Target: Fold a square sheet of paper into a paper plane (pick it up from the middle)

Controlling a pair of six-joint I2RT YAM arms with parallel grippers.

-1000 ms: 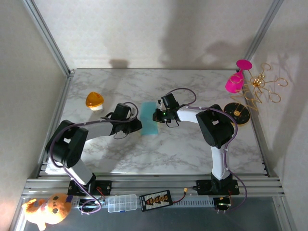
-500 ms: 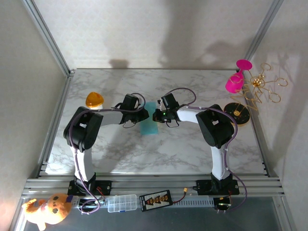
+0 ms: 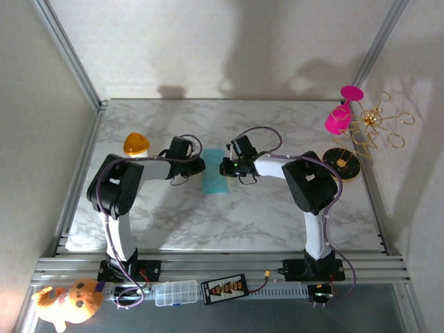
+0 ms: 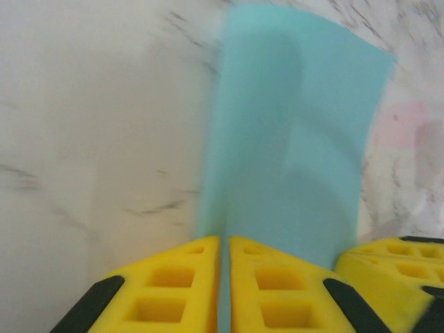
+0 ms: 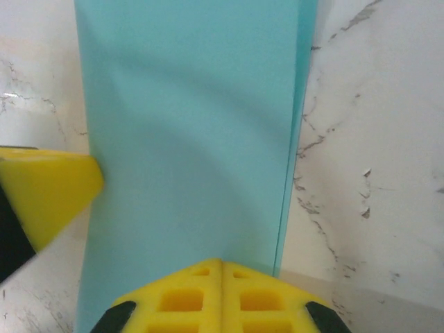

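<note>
From overhead I see the square sheet of paper [image 3: 214, 177] lying near the middle of the marble table [image 3: 263, 215]. It is doubled over into a narrow teal strip running near to far, and its far end shows between and just beyond the two grippers. The left gripper [image 3: 198, 166] comes in from the left and the right gripper [image 3: 223, 167] from the right. From above, the fingertips of both are covered by their own housings. On the left wrist camera, the left gripper [image 4: 225, 243] has its yellow pads almost together with a thin teal sliver in the slit between them, but I read it as sliding along the left edge of the paper [image 4: 291, 139]. The picture is soft and the far corners are blurred. A yellow pad of the other arm pokes in at the lower right. A faint pink smear [image 4: 401, 125] on the marble is too blurred for me to identify. On the right wrist camera, the right gripper [image 5: 222, 267] has its pads fully together at the right side of the strip [image 5: 187, 125], about midway along it. I cannot tell whether a layer is caught between them. A second layer peeks out along the strip's right edge, and the top of the strip is cut off by the frame. Well to the left on the table sits an orange dome [image 3: 137, 144].
</note>
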